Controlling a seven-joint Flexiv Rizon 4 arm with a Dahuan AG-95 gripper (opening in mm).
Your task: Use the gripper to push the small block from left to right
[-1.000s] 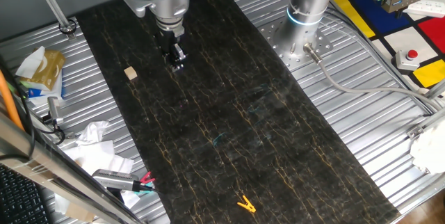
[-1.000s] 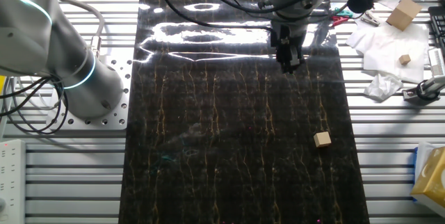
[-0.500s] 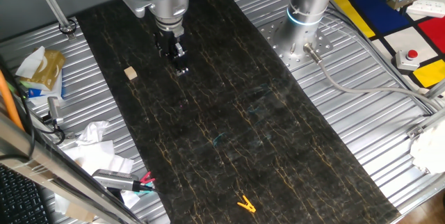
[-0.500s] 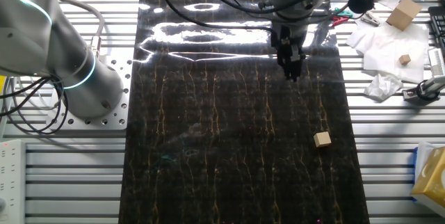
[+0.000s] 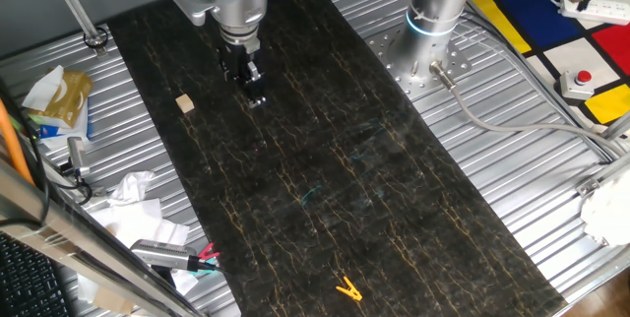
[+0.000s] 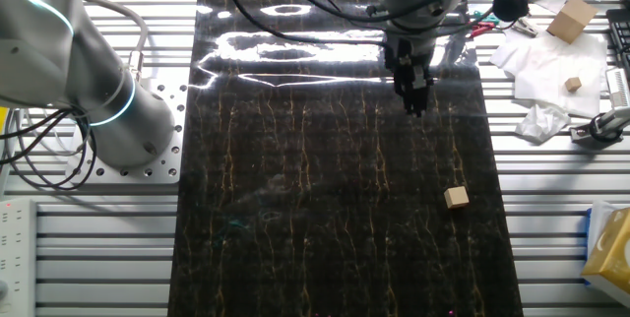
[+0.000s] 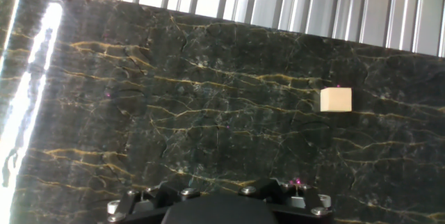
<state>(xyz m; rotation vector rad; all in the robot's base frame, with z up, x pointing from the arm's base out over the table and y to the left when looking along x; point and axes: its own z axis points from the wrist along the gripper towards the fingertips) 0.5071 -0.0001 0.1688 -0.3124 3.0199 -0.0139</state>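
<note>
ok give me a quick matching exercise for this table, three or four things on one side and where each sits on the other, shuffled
Things:
1. small block
2. gripper
3. yellow clip
4. red button

Places:
A. on the slab's near end, far from the arm
B. on the coloured panel beside the ribbed table
C. on the dark slab, apart from the arm's tip
D. at the tip of the arm, high over the slab

Pairs: 1-C, 2-D, 3-A, 4-B

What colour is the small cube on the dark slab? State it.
Light tan wooden cube, clearest in the hand view.
</note>
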